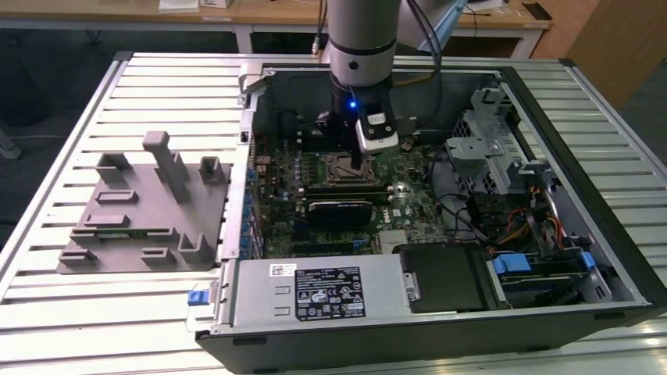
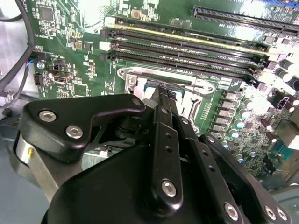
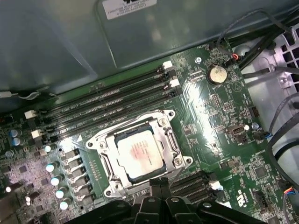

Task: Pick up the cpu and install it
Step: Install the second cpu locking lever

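The cpu is already lying flat in the socket on the motherboard, silver top up, framed by the metal socket bracket. The board is sitting inside the open computer case, which is lying on its side toward the far right part of the slatted table as the exterior view shows it. The grey fixture block is standing right beside the case, nearer the table's other long edge.

The pincer is hanging just above the socket's edge, and the cpu is lying directly beyond its tips, almost underneath. In the first wrist view the two fingers are pressing together with no gap showing, and nothing is sitting between them, so the pincer is looking closed and empty. The chip is square, so no long axis is mattering here; its sides are running parallel to the memory slots beside the socket.

In the second wrist view the pincer is pointing down at the socket, but its own linkage is covering the chip, leaving just the bracket and slots to be seen. In the exterior view the arm is standing upright over the board's middle, with the pincer touching down at the socket; that view is giving the case layout but not the chip's seating.
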### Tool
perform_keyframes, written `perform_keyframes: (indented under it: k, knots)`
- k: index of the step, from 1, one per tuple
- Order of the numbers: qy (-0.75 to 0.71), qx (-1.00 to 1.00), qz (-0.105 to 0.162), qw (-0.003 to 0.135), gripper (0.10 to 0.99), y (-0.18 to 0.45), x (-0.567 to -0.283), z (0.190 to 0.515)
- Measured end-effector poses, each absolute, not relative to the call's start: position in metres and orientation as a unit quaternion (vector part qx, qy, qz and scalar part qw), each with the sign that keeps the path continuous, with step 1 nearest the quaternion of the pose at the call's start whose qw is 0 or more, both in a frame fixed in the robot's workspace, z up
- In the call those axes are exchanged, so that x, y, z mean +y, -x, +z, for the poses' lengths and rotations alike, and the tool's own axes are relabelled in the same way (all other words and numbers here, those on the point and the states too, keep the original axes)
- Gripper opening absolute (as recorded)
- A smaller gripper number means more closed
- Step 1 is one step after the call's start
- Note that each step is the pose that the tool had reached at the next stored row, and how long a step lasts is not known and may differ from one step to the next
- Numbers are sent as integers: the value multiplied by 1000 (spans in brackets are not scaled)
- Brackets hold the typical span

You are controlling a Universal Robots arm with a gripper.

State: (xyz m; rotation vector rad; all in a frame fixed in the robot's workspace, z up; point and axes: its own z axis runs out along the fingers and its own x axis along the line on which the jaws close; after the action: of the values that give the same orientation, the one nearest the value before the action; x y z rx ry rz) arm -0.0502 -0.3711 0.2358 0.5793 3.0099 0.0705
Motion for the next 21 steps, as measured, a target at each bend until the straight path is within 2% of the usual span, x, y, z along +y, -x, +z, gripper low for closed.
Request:
perform_keyframes:
  k: [21]
  knots:
    - [-142,989,24,37,106,52,-381,236]
